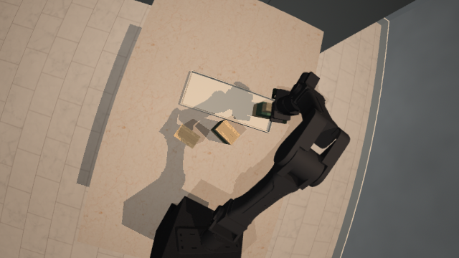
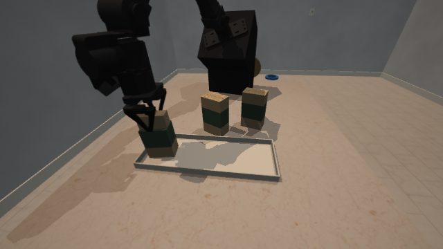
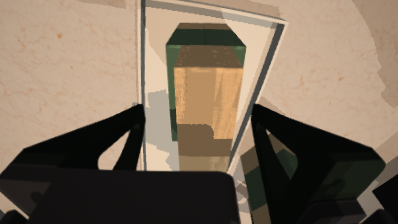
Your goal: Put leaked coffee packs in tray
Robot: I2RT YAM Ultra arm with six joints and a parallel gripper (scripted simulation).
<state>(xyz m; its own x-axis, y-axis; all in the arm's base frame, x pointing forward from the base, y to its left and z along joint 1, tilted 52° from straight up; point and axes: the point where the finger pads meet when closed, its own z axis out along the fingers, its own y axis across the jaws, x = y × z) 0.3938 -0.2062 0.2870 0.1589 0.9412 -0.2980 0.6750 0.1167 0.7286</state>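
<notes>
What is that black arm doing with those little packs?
The arm's gripper is open around the top of one coffee pack, which stands upright at one end of the tray, inside the rim. The fingers are spread apart on either side, not squeezing it. Two other packs stand on the table beside the tray.
</notes>
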